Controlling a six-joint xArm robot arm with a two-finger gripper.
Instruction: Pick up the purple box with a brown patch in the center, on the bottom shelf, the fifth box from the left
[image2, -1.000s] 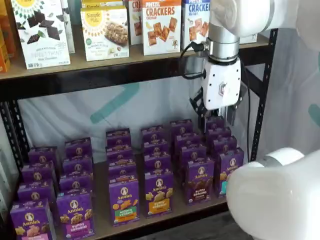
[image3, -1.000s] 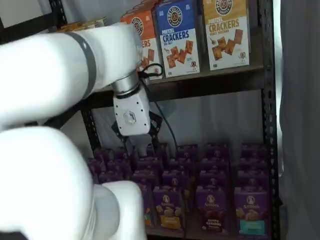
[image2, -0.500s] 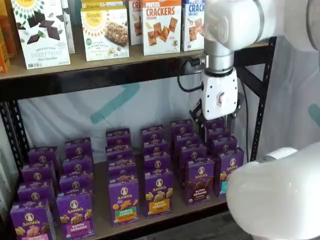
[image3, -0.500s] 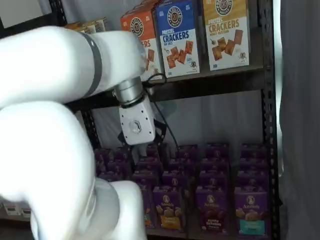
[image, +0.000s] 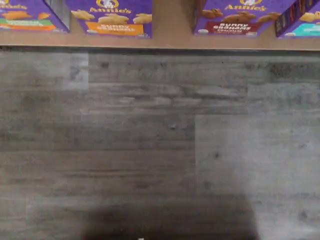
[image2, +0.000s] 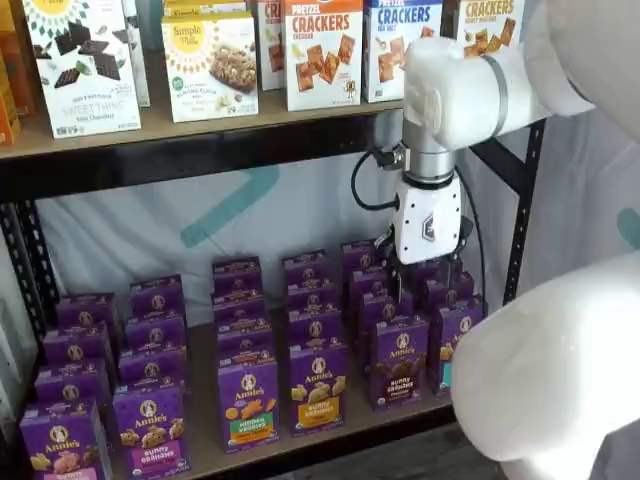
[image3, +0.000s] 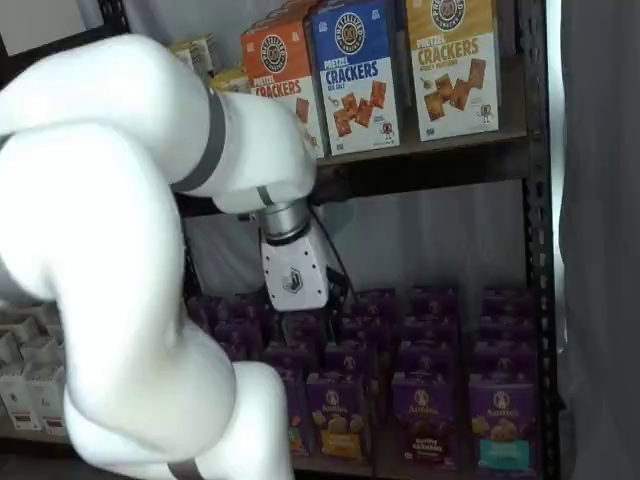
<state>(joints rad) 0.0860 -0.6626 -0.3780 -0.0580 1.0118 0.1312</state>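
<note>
Purple box with a brown patch (image2: 399, 362) standing upright at the front of the bottom shelf (image2: 340, 425), between an orange-banded box (image2: 318, 386) and a teal-banded box (image3: 503, 421) at the row's end; seen too in the wrist view (image: 238, 15) at the shelf lip above grey plank flooring (image: 160, 145). End effector (image2: 418, 283) hanging over the floor in front of the shelf, apart from the front box, white body plain in both shelf views (image3: 300, 312). Fingers dark against purple cartons, gap or none: cannot tell.
</note>
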